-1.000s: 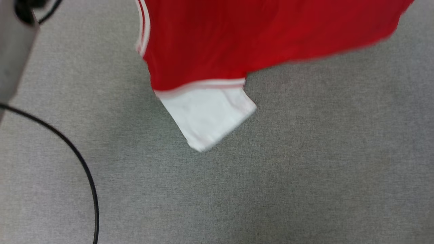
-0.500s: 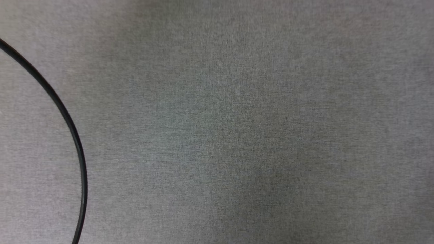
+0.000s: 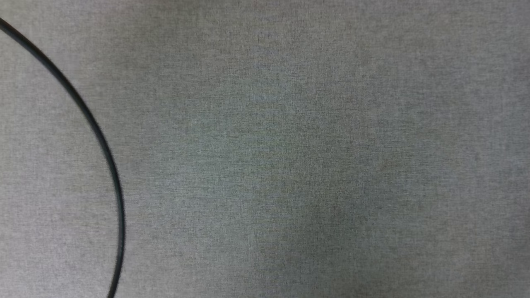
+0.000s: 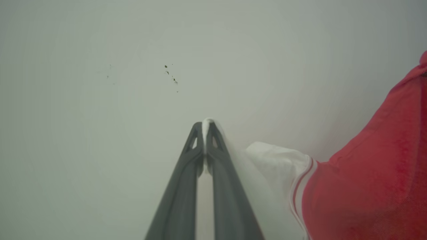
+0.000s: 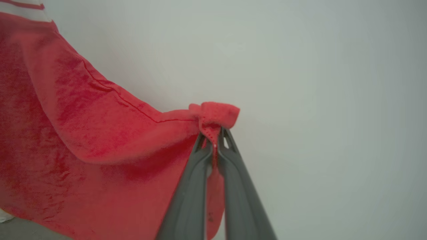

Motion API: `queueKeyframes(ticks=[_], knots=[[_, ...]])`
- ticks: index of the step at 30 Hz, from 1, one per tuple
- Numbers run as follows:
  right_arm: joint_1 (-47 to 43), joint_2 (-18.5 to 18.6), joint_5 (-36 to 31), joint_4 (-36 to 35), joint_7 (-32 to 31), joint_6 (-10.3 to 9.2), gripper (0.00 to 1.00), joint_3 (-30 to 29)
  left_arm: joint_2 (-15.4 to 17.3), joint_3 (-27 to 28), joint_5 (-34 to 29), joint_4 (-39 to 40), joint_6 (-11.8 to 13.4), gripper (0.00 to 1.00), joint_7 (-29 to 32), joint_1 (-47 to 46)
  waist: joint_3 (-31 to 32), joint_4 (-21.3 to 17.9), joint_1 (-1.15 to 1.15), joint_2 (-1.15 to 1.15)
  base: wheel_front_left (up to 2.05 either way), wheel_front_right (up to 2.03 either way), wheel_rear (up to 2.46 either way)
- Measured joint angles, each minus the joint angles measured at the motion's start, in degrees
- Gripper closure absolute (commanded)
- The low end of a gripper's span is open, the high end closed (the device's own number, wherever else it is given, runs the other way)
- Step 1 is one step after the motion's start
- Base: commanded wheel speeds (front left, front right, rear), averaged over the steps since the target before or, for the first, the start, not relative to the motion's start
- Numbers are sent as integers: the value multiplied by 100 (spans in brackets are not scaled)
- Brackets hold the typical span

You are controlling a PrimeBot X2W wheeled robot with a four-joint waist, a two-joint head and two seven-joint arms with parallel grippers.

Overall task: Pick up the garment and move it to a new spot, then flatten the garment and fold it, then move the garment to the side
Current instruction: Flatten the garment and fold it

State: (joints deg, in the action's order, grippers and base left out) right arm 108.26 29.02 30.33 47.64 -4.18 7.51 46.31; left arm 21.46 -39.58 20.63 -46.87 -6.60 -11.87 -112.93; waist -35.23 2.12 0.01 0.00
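Both grippers are clamped tight on the garment (image 4: 367, 186), held up against a plain pale background. The left gripper (image 4: 204, 128) pinches thin white sleeve (image 4: 277, 160) fabric beside red-and-white striped trim (image 4: 300, 186). The right gripper (image 5: 215, 138) pinches a bunched, fuzzy red corner. Below lies grey woven carpet (image 3: 290, 165) with a curved black cable (image 3: 106, 151).

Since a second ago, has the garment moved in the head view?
Yes. The garment went up the view, away from the black cable, which shifted far less.

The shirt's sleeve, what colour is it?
The sleeve is white, with a red-and-white striped edge; it shows best in the left wrist view.
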Motion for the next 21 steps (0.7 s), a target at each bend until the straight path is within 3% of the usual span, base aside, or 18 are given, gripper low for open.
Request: queueKeyframes(ticks=[8, 13, 21], knots=[[-1096, -176, 470, 394, 445, 0, 100, 409, -157, -160, 296, -212, -32, 100, -245, 1329, 294, 20, 0, 0, 0, 0, 0], [-1891, -205, 736, 426, 675, 0, 100, 833, -82, -281, 387, -129, -45, 100, -296, 2445, 570, 37, -1, 0, 0, 0, 0], [-3374, 74, 1324, 98, 1007, 0, 100, 1490, 79, -258, 566, 612, 67, 100, -304, 4435, 1154, 59, -1, 0, 0, 0, 0]])
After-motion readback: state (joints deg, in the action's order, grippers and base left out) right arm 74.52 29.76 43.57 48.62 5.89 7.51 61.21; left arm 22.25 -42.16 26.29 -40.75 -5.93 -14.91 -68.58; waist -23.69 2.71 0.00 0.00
